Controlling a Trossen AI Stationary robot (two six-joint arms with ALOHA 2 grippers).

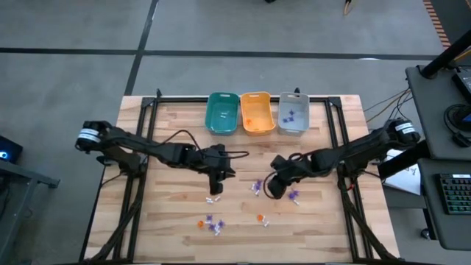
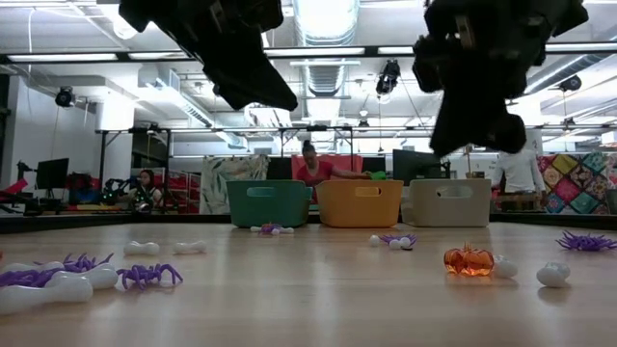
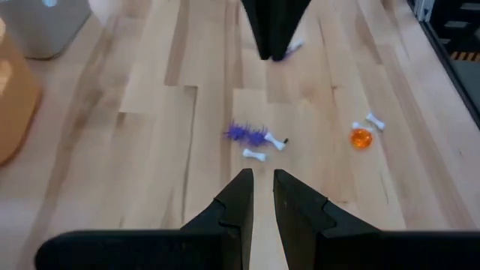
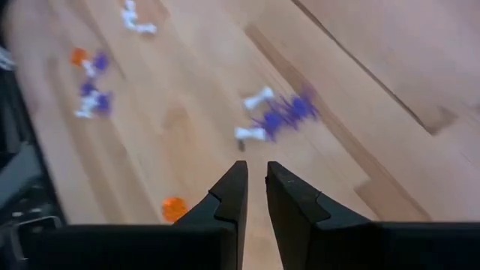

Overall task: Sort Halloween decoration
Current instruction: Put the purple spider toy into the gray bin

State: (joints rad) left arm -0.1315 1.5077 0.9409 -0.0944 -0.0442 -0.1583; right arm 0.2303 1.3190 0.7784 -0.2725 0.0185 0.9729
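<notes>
The wooden table [image 1: 176, 132] fills the frame's centre, with teal [image 1: 222, 112], orange [image 1: 257, 112] and grey [image 1: 293, 112] bins along its upper edge. Left gripper [image 1: 215, 188] and right gripper [image 1: 273, 188] hover mid-table, jaws narrow, gripping nothing. Halloween decoration [image 1: 211, 224] lies scattered across lower centre.

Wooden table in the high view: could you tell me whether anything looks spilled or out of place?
Nothing is damaged. Tiny orange, purple and white trinkets lie scattered loose over the wooden table's front half, unsorted, while the teal rectangular bin, orange bin and grey bin sit neatly along its back edge.
</notes>
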